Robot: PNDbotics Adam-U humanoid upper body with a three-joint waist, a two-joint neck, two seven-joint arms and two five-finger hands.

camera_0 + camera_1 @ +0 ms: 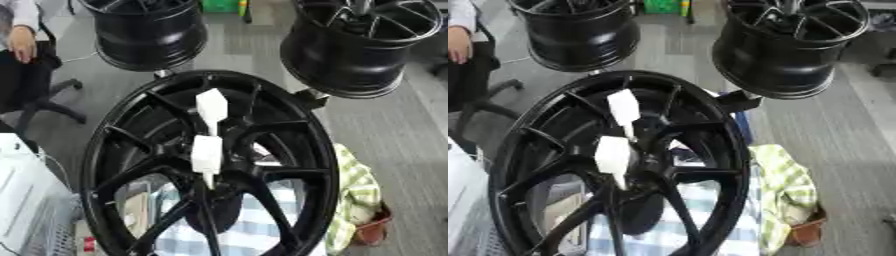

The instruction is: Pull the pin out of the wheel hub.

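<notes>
A large black metal wheel hub with thin spokes (pixel 114 165) stands close in front, its open face turned up toward the viewer and a little tilted. Two white plastic pins with flat, block-like heads sit in its centre. The upper pin (pixel 212 105) is on the far side of the hub's centre; the lower pin (pixel 206 155) stands just above the middle.

Both head cameras look down, close, sharing the wheel hub (pixel 210 165).

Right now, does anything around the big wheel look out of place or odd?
Two white pins stick out of the black wheel hub near its centre. A green checked cloth lies crumpled beside the rim on the right. No robot hand is visible.
</notes>
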